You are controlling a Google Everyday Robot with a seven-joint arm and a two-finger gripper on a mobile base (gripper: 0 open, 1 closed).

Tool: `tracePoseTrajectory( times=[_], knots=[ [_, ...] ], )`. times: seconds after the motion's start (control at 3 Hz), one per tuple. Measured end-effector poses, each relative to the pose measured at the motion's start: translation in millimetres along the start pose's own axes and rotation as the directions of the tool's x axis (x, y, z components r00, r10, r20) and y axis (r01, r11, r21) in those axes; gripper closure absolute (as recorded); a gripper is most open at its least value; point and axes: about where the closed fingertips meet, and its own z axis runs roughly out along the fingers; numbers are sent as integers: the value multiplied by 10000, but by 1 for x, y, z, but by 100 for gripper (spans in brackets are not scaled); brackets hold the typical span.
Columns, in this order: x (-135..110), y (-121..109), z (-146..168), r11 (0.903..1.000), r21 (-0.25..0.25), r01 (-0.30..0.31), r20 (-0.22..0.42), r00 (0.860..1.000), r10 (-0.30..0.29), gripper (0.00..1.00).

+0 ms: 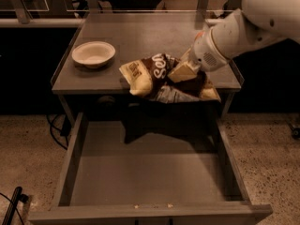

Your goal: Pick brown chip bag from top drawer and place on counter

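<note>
Your gripper is clenched on the bag, holding it at the counter's front edge, right of the middle. Near the counter's left edge you have a white bowl, well apart from the bag. The bag hangs crumpled, one cream end to the left and the brown middle beside the fingers. Your white arm reaches in over the right rear corner. Below, the drawer stands open, with two pale specks by its front panel.

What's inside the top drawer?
Only bare floor and specks near its front. The gripper holds the brown chip bag over the counter edge, covering part of the drawer's back.
</note>
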Motion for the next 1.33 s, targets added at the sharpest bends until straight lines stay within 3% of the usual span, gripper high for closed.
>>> tracePoseTrajectory(
  times=[0.33,0.67,1.0,1.33],
  knots=[
    [-31,-23,-21,9981,517,329,262,9991,-342,100],
    [-31,-23,-21,9981,517,329,262,9991,-342,100],
    [-43,-16,-6,9976,344,609,321,9976,-620,100],
    [-55,-27,12,9956,510,792,245,9965,-805,100]
  ],
)
